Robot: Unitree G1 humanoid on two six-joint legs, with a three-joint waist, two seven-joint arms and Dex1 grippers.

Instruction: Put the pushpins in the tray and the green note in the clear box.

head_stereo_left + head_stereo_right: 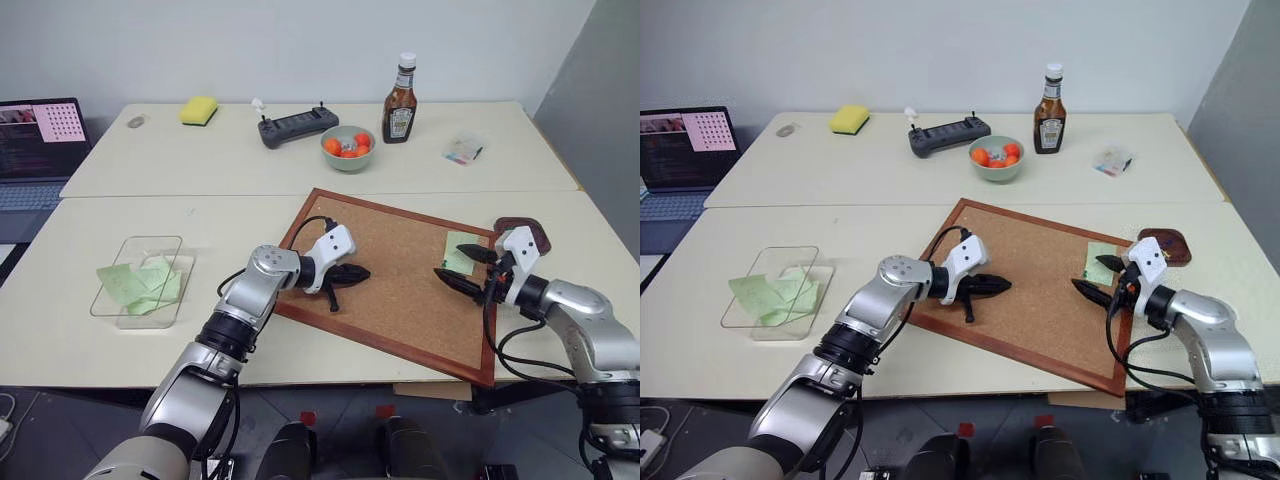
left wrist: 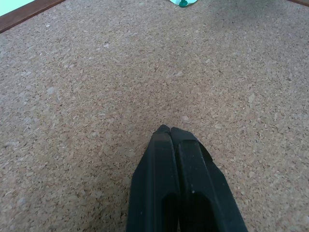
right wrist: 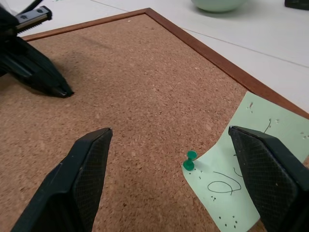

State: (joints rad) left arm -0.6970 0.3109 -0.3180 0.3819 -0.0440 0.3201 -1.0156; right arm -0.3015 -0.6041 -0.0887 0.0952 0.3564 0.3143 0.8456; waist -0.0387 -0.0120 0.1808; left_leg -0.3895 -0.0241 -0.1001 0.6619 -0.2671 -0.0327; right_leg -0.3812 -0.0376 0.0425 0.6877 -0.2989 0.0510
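Right gripper (image 3: pixel 169 186), jaws apart, frames a green pushpin (image 3: pixel 189 160) pinning the green note (image 3: pixel 251 159); left gripper (image 1: pixel 352 273), jaws together, rests on the corkboard (image 1: pixel 400 300).

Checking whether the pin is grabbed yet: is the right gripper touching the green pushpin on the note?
Apart. In the right wrist view the right gripper stands wide open, and the green pushpin, stuck in the corner of the green note, sits between the fingers with bare cork on one side and the note on the other.
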